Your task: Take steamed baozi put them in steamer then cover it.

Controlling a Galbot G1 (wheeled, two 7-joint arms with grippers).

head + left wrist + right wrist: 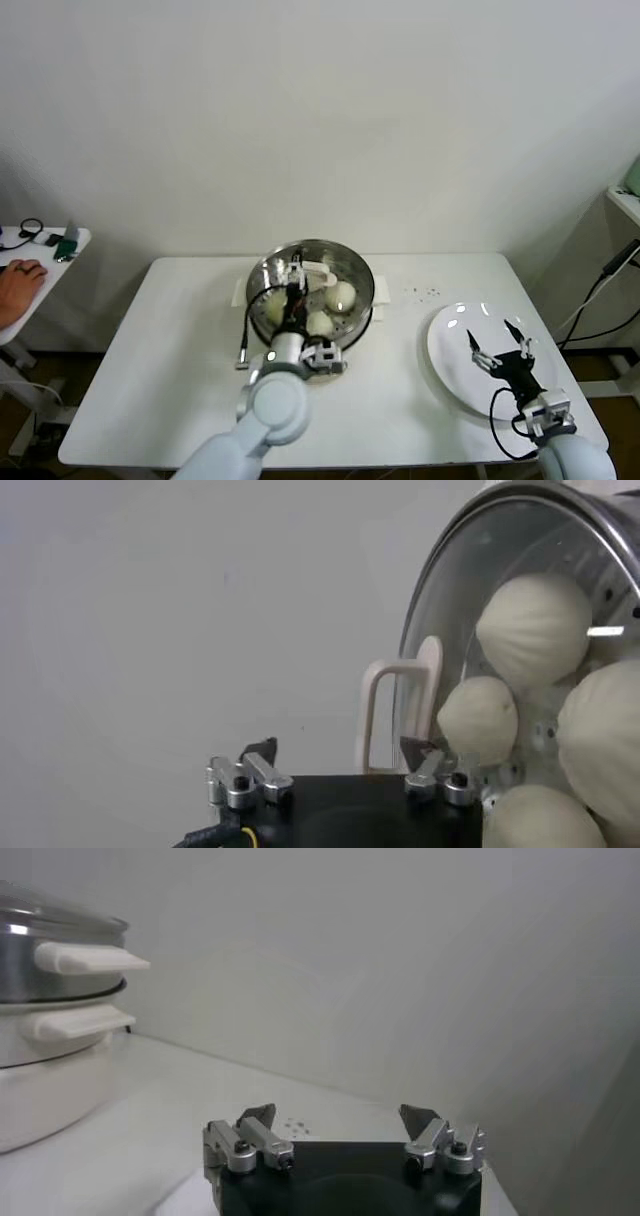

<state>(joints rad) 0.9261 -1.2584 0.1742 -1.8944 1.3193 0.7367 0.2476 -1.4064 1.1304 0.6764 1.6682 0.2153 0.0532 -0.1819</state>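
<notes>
The steel steamer (364,283) stands on its cream-white pot base (40,1088) at the table's back middle. The clear glass cover (338,256) lies on it, with its white handle (318,266) on top. Cream-white baozi (341,295) show through the glass; the left wrist view shows them behind the cover (432,600), one of them large (535,628). My left gripper (296,272) hovers over the cover, open, its fingertips (258,750) just short of the handle (400,712) and not gripping it. My right gripper (492,338) is open and empty above the white plate (450,375).
The plate lies bare at the table's right front. Small dark crumbs (425,292) lie between steamer and plate. A side table (40,250) at far left carries small items and a person's hand (18,282). Cables (600,290) hang beside a shelf at far right.
</notes>
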